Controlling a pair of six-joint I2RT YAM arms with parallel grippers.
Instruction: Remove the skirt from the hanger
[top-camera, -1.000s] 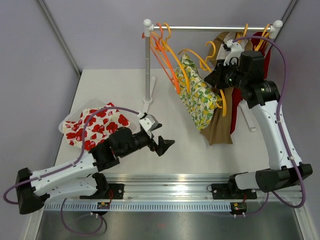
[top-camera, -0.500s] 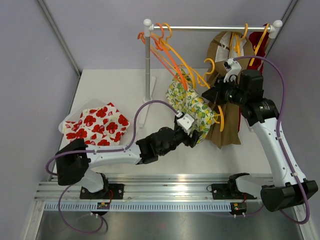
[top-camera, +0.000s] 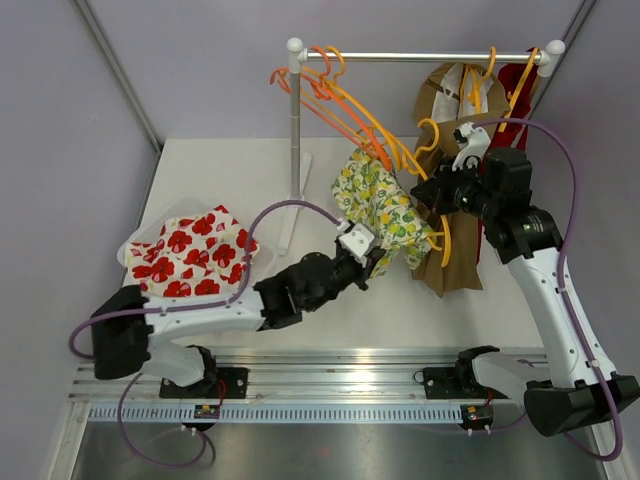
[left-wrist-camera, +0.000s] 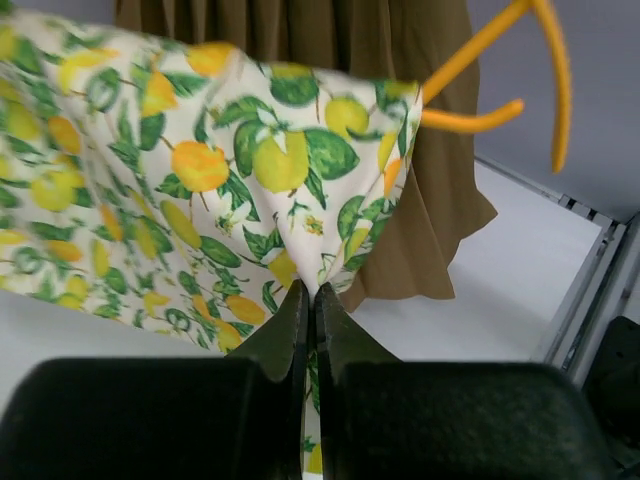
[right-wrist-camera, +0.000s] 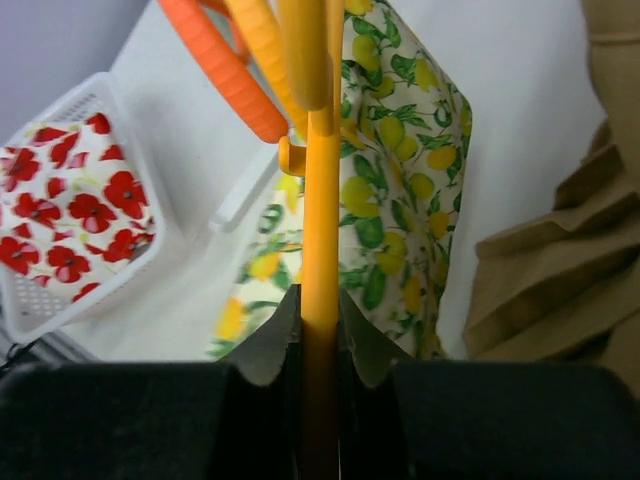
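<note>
Left wrist shows the left jaws pinching only the hem of the lemon skirt (left-wrist-camera: 200, 170) below the orange hanger (right-wrist-camera: 320, 200) (right jaws clamp it), so pulling could slip that thin grip.

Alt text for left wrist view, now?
The left gripper is shut on the hem of a white lemon-print fabric skirt filling the frame's left. Behind hang a brown pleated garment and an orange plastic hanger, over a white table.
</note>
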